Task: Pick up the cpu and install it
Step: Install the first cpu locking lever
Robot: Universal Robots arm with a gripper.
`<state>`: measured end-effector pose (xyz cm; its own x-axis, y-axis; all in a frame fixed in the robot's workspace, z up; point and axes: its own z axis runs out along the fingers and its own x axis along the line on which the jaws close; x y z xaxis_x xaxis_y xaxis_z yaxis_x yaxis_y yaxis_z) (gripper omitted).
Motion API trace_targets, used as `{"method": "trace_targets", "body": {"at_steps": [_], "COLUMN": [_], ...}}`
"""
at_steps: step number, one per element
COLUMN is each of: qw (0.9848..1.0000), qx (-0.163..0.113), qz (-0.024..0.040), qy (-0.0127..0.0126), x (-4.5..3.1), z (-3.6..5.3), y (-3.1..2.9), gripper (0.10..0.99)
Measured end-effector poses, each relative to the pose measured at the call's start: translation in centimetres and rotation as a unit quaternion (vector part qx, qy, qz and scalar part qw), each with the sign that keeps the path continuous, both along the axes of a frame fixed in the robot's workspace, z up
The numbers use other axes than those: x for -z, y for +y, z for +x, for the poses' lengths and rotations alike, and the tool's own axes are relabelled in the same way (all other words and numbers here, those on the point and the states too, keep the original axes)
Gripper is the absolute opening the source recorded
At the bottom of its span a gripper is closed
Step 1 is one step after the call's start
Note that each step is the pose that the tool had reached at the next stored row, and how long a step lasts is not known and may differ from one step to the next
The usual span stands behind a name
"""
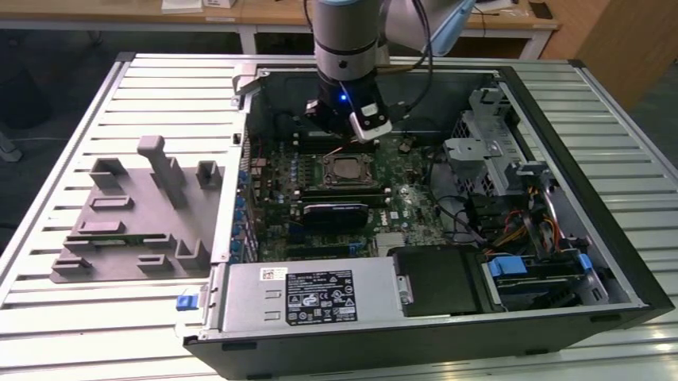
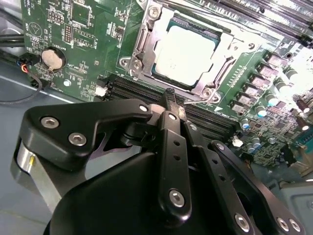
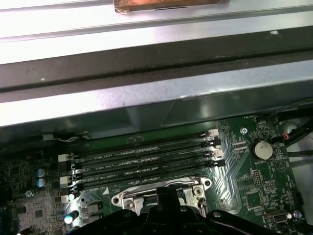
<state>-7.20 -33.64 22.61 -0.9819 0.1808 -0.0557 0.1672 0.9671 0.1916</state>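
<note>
A lab or workshop: an opened computer case on a slatted metal bench, desks behind.

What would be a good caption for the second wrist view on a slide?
The cpu sits in its motherboard socket while the shut, empty gripper hangs close beside it.

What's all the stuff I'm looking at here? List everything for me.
cpu: one, silver-grey, lying in its socket on the motherboard.
motherboard: one, green, inside the computer case.
computer case: one, dark, lying open on the table.
memory slots: about eight, black, on both sides of the socket.
coin battery: one, silver, on the motherboard.
power supply: one, grey, at the case's near edge.
fixture tray: one, grey, at the exterior view's left of the case.
table: one, slatted silver, under everything.
gripper: one, black, fingers closed, just above the memory slots beside the socket.
</note>
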Motion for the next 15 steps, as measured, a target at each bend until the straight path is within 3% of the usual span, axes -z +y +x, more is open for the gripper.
{"method": "trace_targets", "body": {"at_steps": [8, 15], "qw": [0.9999, 0.9999], "qx": [0.006, 0.011], "qz": [-0.0086, -0.0133], "qy": [0.0000, 0.0000], "x": [0.28, 0.57], "z": [0.00, 0.06], "y": [0.96, 1.30], "gripper": [0.106, 0.106]}}
